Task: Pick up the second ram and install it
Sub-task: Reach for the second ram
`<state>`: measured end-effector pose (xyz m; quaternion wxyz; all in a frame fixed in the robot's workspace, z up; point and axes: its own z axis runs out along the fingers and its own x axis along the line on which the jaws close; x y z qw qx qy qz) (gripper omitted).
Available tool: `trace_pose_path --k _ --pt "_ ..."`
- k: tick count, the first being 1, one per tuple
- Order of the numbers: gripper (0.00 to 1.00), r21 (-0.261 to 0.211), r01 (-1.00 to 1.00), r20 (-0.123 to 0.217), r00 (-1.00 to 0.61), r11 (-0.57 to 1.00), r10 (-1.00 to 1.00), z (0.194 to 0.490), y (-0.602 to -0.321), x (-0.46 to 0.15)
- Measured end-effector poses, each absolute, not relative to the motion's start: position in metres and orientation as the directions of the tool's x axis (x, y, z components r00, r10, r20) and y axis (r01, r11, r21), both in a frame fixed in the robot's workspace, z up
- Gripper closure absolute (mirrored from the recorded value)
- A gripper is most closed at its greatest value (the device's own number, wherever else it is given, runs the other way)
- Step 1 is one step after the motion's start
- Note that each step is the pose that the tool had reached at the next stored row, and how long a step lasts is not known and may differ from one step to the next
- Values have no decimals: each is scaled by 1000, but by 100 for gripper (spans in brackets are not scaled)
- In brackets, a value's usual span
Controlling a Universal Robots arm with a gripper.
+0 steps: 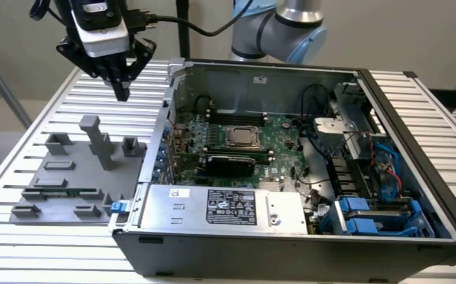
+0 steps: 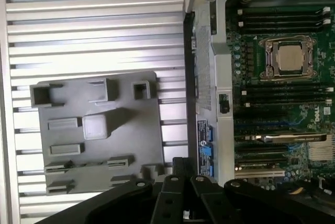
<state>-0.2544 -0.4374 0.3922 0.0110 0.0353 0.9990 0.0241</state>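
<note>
The second ram (image 1: 73,192) is a thin green stick standing on edge in the near part of a grey plastic fixture (image 1: 62,177) on the slatted table, at the exterior view's left. My gripper (image 1: 121,93) hangs high above the far end of that fixture, well clear of the stick, with its dark fingers drawn together on nothing. In the wrist view the fingertips (image 2: 180,170) point down between the fixture (image 2: 99,130) and the computer case wall (image 2: 209,77). The green motherboard (image 1: 243,139) lies inside the open case, with dark memory slots (image 2: 282,17) beside the processor (image 2: 289,57).
The open computer case (image 1: 291,236) fills the middle and the exterior view's right, with a power supply (image 1: 220,207) at its near side and blue drive brackets (image 1: 369,216). Grey posts (image 1: 93,136) stand up from the fixture. Slatted table (image 1: 46,89) surrounds it.
</note>
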Motion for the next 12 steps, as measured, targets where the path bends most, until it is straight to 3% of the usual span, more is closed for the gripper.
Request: trace_pose_path --k 12 --pt "89 49 70 -20 -997 996 71 388 -442 -309"
